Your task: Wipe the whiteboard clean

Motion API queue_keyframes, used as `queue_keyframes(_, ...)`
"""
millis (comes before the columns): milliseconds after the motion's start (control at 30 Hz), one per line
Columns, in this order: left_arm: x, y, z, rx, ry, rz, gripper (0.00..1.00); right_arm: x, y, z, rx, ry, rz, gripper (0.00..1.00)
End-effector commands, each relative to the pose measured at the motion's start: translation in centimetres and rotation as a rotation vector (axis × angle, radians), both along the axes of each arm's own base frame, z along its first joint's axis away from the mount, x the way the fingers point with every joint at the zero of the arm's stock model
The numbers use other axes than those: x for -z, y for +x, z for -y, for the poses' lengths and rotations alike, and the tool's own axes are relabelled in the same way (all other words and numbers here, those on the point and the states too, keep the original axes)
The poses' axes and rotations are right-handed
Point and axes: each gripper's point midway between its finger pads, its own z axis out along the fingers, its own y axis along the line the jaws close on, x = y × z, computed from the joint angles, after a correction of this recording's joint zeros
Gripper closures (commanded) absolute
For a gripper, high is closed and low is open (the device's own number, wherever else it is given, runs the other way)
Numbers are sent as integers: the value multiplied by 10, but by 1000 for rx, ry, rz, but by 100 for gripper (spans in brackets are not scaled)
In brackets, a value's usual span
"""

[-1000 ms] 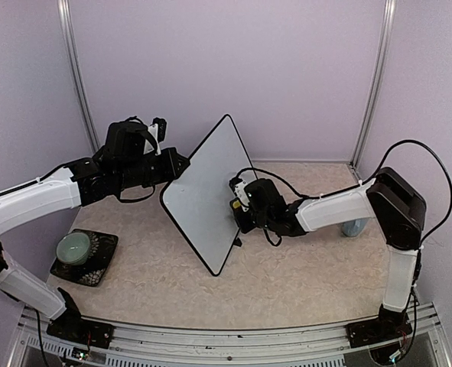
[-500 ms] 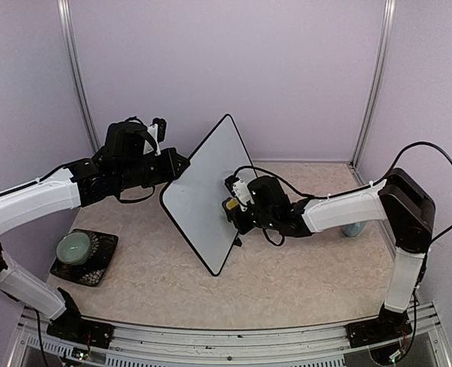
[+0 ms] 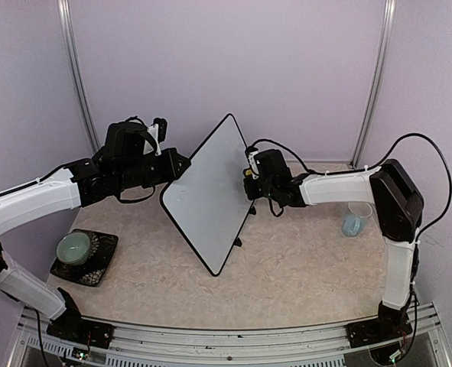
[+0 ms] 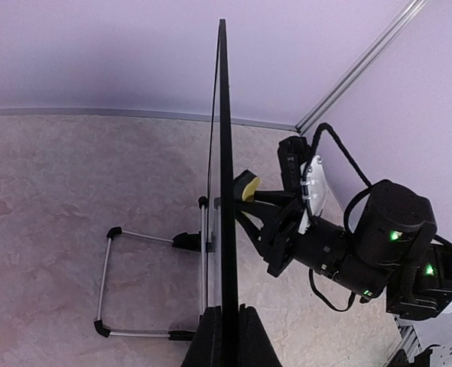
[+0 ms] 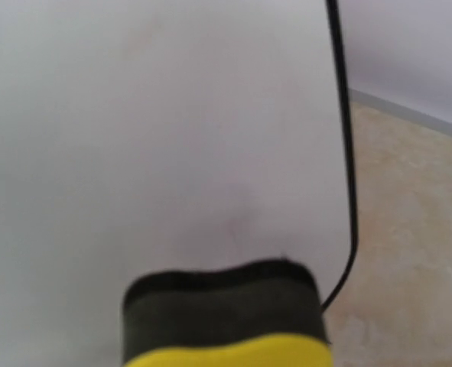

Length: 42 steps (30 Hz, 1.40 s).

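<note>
Lilac walls close the booth, and the table (image 3: 302,267) has a pale marbled top. Well to the left of the whiteboard (image 3: 206,191), a green round object (image 3: 74,246) sits on a dark mat (image 3: 103,267).

The left arm reaches in high and almost level. The left gripper (image 3: 173,170) is clamped tight on the frame at the whiteboard's left corner. You see its fingers (image 4: 210,340) pinching the thin black edge in the left wrist view.

The whiteboard stands nearly upright in the middle of the table, one corner down. I judge it light, stiff and thin, with a slick face. A push from one side will likely swing it, so hold it by the frame, never by the white face.

At the whiteboard's right side, the right arm is stretched out flat. The right gripper (image 3: 250,174) holds a yellow sponge (image 4: 246,186) between narrow fingers, just beside the face. I cannot tell if it touches.

Well to the right of the whiteboard stands a small bluish cup (image 3: 353,224).
</note>
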Motion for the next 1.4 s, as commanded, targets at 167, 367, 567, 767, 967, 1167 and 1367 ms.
queue_keyframes(167,30,-18,12,88,57,-83,100,55,5,-8,-33,-181,-43,100)
queue_keyframes(367,32,-17,14,93,57,-84,100,60,-23,-24,-167,-148,-34,100)
queue_keyframes(567,31,-17,16,96,56,-84,100,46,-52,-53,-298,-118,16,100)
queue_keyframes(767,27,-18,13,90,57,-78,100,31,-79,-73,-388,-101,69,100)
queue_keyframes(967,27,-18,14,92,55,-77,100,18,-105,-85,-459,-56,94,100)
queue_keyframes(1167,29,-20,13,93,56,-80,100,0,-121,-87,-512,50,89,100)
queue_keyframes(1367,31,-21,10,86,59,-80,100,-7,-69,-39,-158,2,99,100)
